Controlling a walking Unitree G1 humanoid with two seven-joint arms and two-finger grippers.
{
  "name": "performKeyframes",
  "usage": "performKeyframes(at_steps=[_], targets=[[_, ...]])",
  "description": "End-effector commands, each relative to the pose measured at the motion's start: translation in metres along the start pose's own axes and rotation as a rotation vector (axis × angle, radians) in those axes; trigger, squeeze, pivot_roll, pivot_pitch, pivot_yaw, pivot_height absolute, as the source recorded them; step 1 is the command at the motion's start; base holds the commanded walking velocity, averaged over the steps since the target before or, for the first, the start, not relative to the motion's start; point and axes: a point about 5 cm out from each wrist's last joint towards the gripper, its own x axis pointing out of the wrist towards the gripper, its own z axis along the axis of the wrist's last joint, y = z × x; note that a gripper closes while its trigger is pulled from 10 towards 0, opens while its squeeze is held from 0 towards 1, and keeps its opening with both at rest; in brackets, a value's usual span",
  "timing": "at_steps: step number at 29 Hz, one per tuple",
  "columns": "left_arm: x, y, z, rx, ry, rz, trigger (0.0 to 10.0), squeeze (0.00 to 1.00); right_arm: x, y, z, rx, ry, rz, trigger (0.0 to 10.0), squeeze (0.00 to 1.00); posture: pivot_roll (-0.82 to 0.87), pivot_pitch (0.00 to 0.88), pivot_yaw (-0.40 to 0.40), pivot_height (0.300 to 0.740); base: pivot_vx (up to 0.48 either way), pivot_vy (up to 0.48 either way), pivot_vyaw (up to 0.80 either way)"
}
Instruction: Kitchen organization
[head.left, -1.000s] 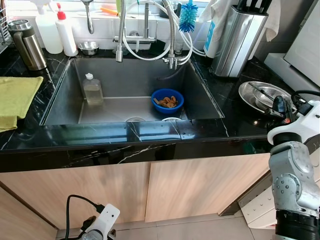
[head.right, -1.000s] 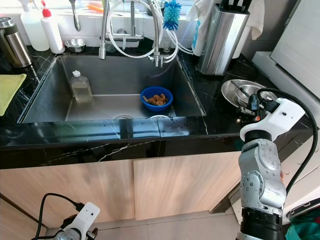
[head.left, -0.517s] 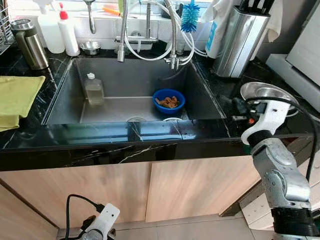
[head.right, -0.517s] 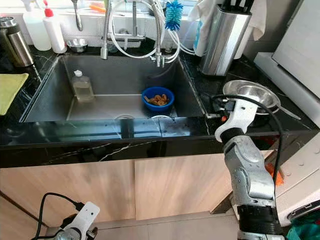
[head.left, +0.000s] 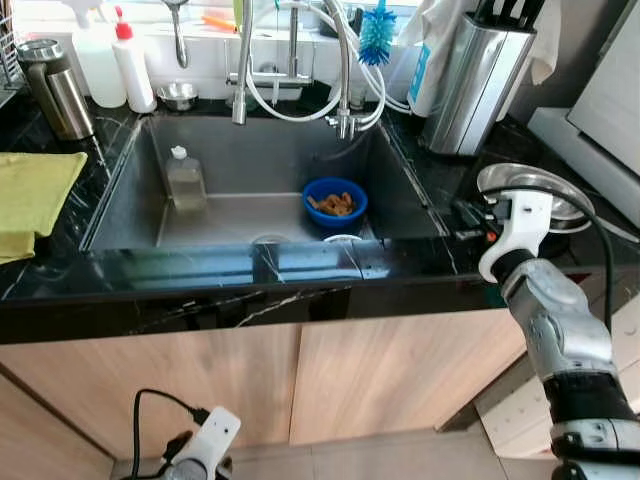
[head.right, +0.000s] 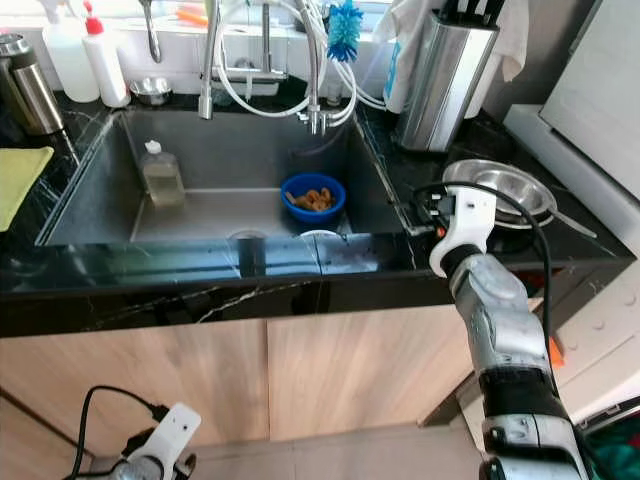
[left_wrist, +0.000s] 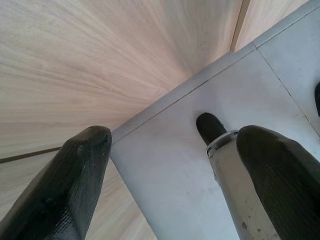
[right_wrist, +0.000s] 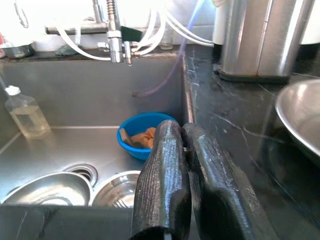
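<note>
While I hold the right gripper (right_wrist: 185, 185) over the counter (head.left: 470, 190) by the sink's (head.left: 140, 170) right rim, its two ribbed black fingers are pressed together on nothing, aimed toward the basin.

Sink: grey steel, matte, deep; it collects what I take to be the items to sort.
Bowl (head.left: 335, 202): blue plastic, round, on the sink floor near the drain, holding orange-brown scraps I cannot identify from here.
Steel bowls (right_wrist: 55, 187): two, shiny, side by side low at the near wall of the basin.
Bottle (head.left: 186, 178): clear plastic, pale liquid, upright at the sink's left side.
Pan (head.left: 530, 185): polished steel, shallow, on the black veined counter just beyond my right wrist.
Knife block (head.left: 480, 80): brushed steel, tall, behind the pan.
Cloth (head.left: 35, 195): yellow, soft, folded, left counter.
Left gripper (left_wrist: 170, 165): hangs idle by the wood-grain cabinet, fingers spread apart, empty.
</note>
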Motion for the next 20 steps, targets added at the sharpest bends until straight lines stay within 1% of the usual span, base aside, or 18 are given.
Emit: performKeyframes(at_steps=[1,5,8,10,13,16,17,19,20], targets=[[0.000,-0.001,0.002,0.006,-0.010,0.000,10.0,0.00,0.002,-0.005,0.009,-0.020,-0.020,-0.002,10.0,0.00,0.14,0.011,-0.122,0.740,0.000,0.000,0.00],[0.000,-0.001,0.003,0.003,-0.010,0.003,10.0,0.00,0.009,-0.006,0.011,-0.007,-0.024,0.023,10.0,0.00,0.14,0.012,-0.123,0.740,0.000,0.000,0.00],[0.000,-0.001,0.003,0.006,-0.008,0.003,10.0,0.00,0.013,-0.001,0.008,0.028,-0.014,0.070,10.0,0.00,0.14,0.012,-0.122,0.740,0.000,0.000,0.00],[0.000,-0.001,0.002,0.008,-0.008,0.002,10.0,0.00,0.014,0.001,0.002,0.018,0.017,0.093,10.0,0.00,0.15,0.013,-0.123,0.740,0.000,0.000,0.00],[0.000,-0.001,0.002,0.009,-0.007,0.001,10.0,0.00,0.014,0.004,-0.004,0.031,0.032,0.130,10.0,0.00,0.15,0.013,-0.123,0.740,0.000,0.000,0.00],[0.000,-0.001,0.002,0.009,-0.006,0.000,10.0,0.00,0.015,0.004,-0.012,0.017,0.064,0.140,10.0,0.00,0.15,0.014,-0.123,0.740,0.000,0.000,0.00],[0.000,-0.002,0.002,0.009,-0.006,0.000,10.0,0.00,0.014,0.003,-0.013,0.022,0.064,0.139,10.0,0.15,0.15,0.014,-0.123,0.740,0.000,0.000,0.00],[0.000,-0.001,0.002,0.009,-0.006,0.000,10.0,0.00,0.015,0.002,-0.014,0.027,0.063,0.140,10.0,0.15,0.15,0.014,-0.123,0.740,0.000,0.000,0.00],[0.000,-0.001,0.002,0.008,-0.006,0.001,10.0,0.00,0.016,0.001,-0.014,0.026,0.061,0.142,10.0,1.00,0.15,0.016,-0.122,0.740,0.000,0.000,0.00]])
